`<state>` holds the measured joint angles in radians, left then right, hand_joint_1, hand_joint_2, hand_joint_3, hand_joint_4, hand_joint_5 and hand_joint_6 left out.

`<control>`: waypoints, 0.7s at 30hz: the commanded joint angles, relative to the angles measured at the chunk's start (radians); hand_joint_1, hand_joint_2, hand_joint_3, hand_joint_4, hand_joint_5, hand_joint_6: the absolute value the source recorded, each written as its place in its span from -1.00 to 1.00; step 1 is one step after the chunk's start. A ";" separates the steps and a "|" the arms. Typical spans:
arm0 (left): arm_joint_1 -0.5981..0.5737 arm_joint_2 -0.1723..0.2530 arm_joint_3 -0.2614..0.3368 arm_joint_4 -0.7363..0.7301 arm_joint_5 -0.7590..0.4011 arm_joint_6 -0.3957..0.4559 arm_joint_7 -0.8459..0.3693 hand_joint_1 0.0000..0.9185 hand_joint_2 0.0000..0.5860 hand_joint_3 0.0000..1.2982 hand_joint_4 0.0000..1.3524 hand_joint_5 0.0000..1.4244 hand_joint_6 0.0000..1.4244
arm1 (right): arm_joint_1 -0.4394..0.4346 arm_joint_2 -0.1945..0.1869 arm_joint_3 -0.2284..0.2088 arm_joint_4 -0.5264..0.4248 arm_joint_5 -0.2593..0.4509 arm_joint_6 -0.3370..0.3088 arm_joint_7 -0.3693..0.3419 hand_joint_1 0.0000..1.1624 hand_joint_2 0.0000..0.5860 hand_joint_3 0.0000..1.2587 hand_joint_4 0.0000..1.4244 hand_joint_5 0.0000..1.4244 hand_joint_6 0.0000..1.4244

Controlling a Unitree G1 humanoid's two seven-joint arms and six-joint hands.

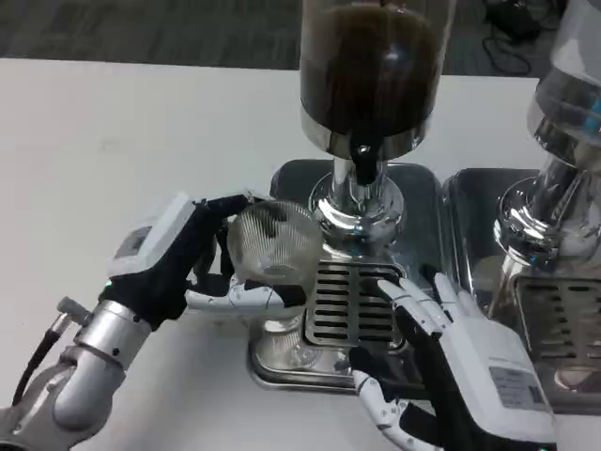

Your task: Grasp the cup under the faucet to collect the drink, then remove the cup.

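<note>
Cup (273, 246): clear, ribbed plastic, tilted so its mouth is facing the camera and a bit to the right. I'm gripping it in my left hand (178, 258), dark fingers (225, 209) wrapping over the top and far side, white thumb-side fingers running under it along the bottom edge. It's held in the air over the left edge of the drip tray (282, 362), beside the slotted grate (352, 301), not under the faucet (364, 162); the faucet is up and to the right of it. Can't tell if any drink is inside; looks empty through the ribs but glare is making it hard to read.

The faucet is a short black spout hanging off the front of the dispenser (368, 70), a big clear jar holding dark brown liquid, standing on a chrome pedestal (357, 202). The pedestal is rising from the back of the tray, the grate lying right in front of it.

My right hand (451, 362) is holding nothing, fingers spread apart, fingertips resting over the right part of the grate and the tray's front right corner, palm down, white back with a label showing. It's apart from the cup.

Second dispenser (568, 113) is standing to the right with its own chrome base and tray (460, 216), just beside the first tray. Everything is sitting on the white counter (103, 141). Dark carpet floor (141, 28) is showing beyond the counter's far edge, with some black cables (512, 23) at top right.
</note>
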<state>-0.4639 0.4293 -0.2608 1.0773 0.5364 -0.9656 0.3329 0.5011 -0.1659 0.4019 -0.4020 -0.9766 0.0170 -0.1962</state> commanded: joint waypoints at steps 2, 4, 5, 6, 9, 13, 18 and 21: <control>-0.064 -0.030 -0.024 0.011 0.008 0.011 -0.021 0.38 -1.00 0.19 0.26 0.48 0.83 | 0.017 0.011 0.004 -0.023 -0.005 0.010 -0.022 -0.43 0.63 -0.69 -0.82 -1.00 -1.00; -0.074 -0.039 -0.038 0.016 0.020 0.018 -0.026 0.38 -1.00 0.19 0.26 0.48 0.83 | 0.024 0.015 0.008 -0.024 -0.007 0.011 -0.026 -0.43 0.63 -0.69 -0.82 -1.00 -1.00; -0.076 -0.040 -0.042 0.017 0.023 0.019 -0.027 0.38 -1.00 0.19 0.26 0.48 0.83 | 0.028 0.019 0.011 -0.025 -0.010 0.013 -0.029 -0.43 0.63 -0.69 -0.82 -1.00 -1.00; -0.081 -0.044 -0.046 0.020 0.026 0.021 -0.031 0.38 -1.00 0.19 0.26 0.48 0.83 | 0.031 0.022 0.014 -0.025 -0.012 0.015 -0.031 -0.43 0.63 -0.69 -0.82 -1.00 -1.00; -0.096 -0.056 -0.060 0.032 0.033 0.032 -0.038 0.38 -1.00 0.19 0.26 0.48 0.83 | 0.040 0.030 0.020 -0.026 -0.017 0.017 -0.041 -0.43 0.63 -0.69 -0.82 -1.00 -1.00; -0.112 -0.067 -0.080 0.048 0.039 0.047 -0.044 0.38 -1.00 0.19 0.26 0.46 0.83 | 0.052 0.042 0.024 -0.028 -0.023 0.020 -0.051 -0.43 0.63 -0.69 -0.82 -1.00 -1.00; -0.128 -0.077 -0.101 0.068 0.047 0.058 -0.055 0.37 -1.00 0.14 0.19 0.40 0.72 | 0.061 0.054 0.029 -0.031 -0.030 0.028 -0.058 -0.43 0.63 -0.69 -0.82 -1.00 -1.00; -0.138 -0.087 -0.119 0.076 0.060 0.069 -0.057 0.34 -0.99 0.10 0.13 0.34 0.64 | 0.063 0.058 0.031 -0.032 -0.027 0.032 -0.061 -0.43 0.63 -0.69 -0.82 -1.00 -1.00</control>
<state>-0.5712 0.3515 -0.3536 1.1410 0.5686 -0.9122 0.2921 0.5554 -0.1189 0.4243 -0.4221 -0.9984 0.0358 -0.2411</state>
